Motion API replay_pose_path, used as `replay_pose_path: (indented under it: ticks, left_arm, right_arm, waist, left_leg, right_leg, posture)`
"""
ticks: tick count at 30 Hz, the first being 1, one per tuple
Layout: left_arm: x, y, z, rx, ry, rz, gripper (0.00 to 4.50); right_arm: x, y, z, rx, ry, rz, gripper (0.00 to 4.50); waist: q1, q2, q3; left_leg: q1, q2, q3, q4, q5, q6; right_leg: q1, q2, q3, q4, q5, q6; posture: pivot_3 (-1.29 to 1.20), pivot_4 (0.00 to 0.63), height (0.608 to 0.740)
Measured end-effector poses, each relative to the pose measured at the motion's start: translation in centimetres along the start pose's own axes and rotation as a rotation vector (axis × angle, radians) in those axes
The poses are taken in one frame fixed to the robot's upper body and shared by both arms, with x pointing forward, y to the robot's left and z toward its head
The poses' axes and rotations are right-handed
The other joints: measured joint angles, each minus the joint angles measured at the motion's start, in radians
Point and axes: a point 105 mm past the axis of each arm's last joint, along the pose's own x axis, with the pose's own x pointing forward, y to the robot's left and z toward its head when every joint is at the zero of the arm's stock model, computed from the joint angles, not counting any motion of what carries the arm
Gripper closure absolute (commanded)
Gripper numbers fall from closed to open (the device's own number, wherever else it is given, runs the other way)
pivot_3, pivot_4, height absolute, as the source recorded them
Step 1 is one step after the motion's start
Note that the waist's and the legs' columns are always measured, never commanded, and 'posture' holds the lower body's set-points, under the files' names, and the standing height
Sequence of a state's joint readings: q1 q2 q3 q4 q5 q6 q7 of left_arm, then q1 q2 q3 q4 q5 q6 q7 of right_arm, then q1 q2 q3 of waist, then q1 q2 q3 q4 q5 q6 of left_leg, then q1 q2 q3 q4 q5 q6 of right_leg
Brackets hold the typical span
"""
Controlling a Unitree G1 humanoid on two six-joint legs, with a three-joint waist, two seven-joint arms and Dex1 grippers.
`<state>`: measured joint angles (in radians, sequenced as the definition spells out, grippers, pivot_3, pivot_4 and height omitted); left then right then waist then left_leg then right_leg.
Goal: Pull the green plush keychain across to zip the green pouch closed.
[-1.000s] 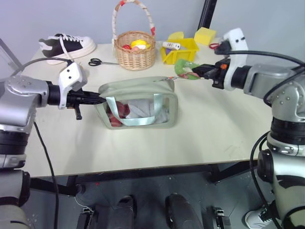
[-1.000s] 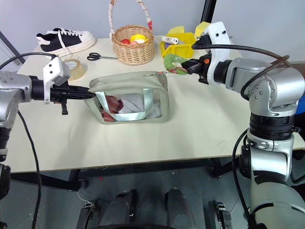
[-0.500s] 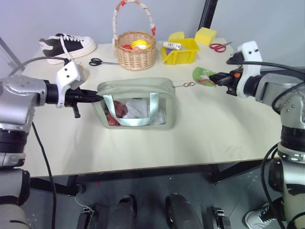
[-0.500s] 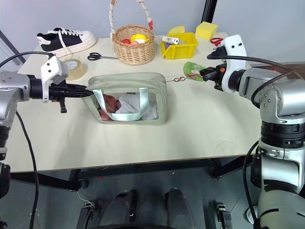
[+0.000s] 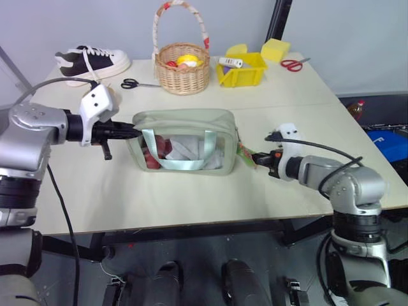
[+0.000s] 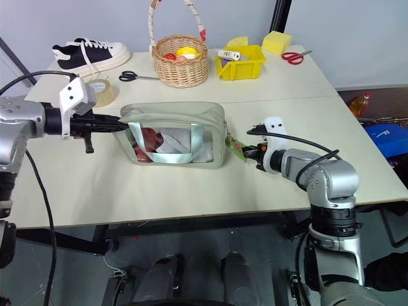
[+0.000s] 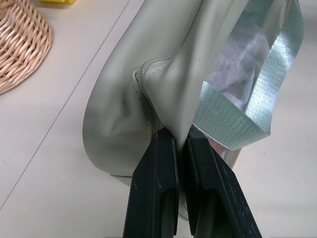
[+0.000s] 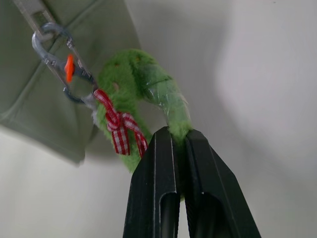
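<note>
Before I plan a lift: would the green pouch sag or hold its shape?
Likely sags some: the green pouch is soft fabric, creased where the left gripper pinches it. Probably light, holding only loose items. Its boxy sides suggest it won't tip easily.

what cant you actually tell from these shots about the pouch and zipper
- Whether the zipper is fully shut: the green pouch top is too small in the eye views; the wrist views show just its ends.
- The red contents: blurred behind the clear window and strap.
- The green plush keychain tip: hidden between the right gripper fingers.
</note>
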<state>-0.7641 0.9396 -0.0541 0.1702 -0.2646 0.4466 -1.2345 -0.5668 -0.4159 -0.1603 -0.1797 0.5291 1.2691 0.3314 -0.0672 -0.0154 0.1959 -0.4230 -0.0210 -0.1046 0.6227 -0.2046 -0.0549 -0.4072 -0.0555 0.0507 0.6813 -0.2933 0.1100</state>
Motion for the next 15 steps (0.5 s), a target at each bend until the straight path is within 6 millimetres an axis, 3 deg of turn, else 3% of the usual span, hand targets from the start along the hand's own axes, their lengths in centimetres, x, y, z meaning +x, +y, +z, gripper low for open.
replay_pose_path:
  ticks: [4,11,15]
  left_arm:
    - [0.1,-0.2,0.2,0.006,0.0,-0.005,4.42]
    - [0.1,-0.3,0.2,0.001,0.003,-0.005,4.42]
    - [0.2,-0.4,0.1,-0.002,0.006,-0.004,4.42]
  right_arm:
    - [1.1,0.3,-0.5,-0.042,0.014,0.004,4.5]
    - [1.9,-0.8,-1.9,-0.475,0.063,-0.048,4.5]
    - [2.2,-0.9,-1.9,-0.541,0.054,-0.043,4.5]
  waist:
    - [0.0,0.0,0.0]
    - [-0.001,0.0,0.0]
    - [0.0,-0.001,0.0]
  left_leg:
    - [0.0,0.0,0.0,0.0,0.0,0.0]
    - [0.002,0.0,0.0,0.0,0.0,0.0]
    - [0.004,0.0,0.0,0.0,0.0,0.0]
  right_leg:
    - [0.0,0.0,0.0,0.0,0.0,0.0]
    - [0.002,0.0,0.0,-0.001,0.0,0.0]
    - [0.004,0.0,0.0,-0.001,0.0,0.0]
  posture:
    - [0.0,0.15,0.74]
    - [0.0,0.15,0.74]
    - [0.0,0.15,0.74]
